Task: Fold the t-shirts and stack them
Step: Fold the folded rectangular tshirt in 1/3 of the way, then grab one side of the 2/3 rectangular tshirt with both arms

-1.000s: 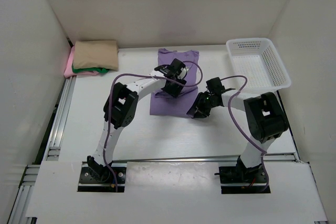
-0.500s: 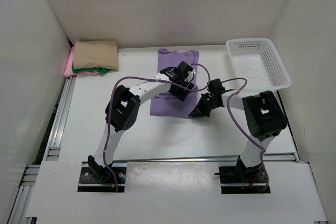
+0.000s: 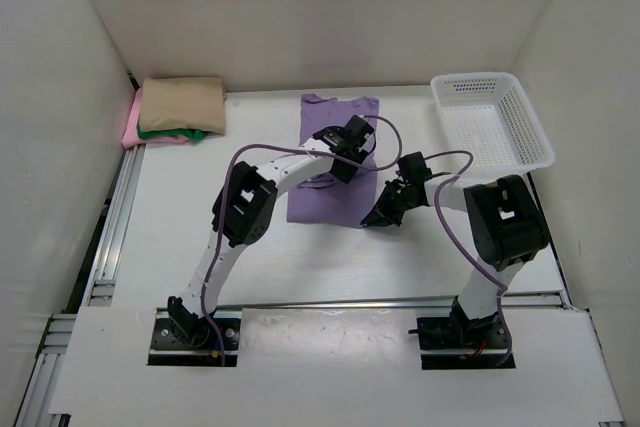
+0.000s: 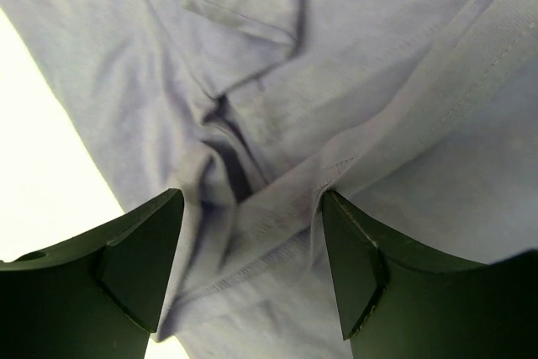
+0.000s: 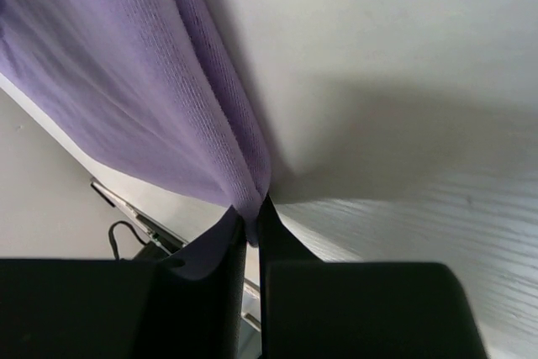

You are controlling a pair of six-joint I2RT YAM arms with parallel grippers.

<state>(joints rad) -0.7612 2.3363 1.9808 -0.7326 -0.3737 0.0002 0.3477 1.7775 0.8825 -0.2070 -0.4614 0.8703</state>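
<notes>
Two slim white robot arms, the left arm (image 3: 285, 165) and the right arm (image 3: 478, 292), carry bulky black joint housings (image 3: 505, 222). A purple cable (image 3: 262, 147) loops along each. The left tool (image 4: 250, 199) and right tool (image 5: 250, 220) have matte black, wedge-shaped fingers (image 4: 134, 266).

A matte white flat tabletop (image 3: 200, 247) fills the middle of the overhead view. Plain white panels close it in: a back wall panel (image 3: 320, 17) at 12 o'clock, a left wall panel (image 3: 50, 167) at 9 o'clock and a right wall panel (image 3: 600, 177) at 3 o'clock. A silver aluminium rail (image 3: 112, 227) runs along the 9 o'clock edge. A second silver rail (image 3: 330, 303) lies at 6 o'clock, beside a flat white board (image 3: 330, 352). The light is soft and even, and shadows are faint.
</notes>
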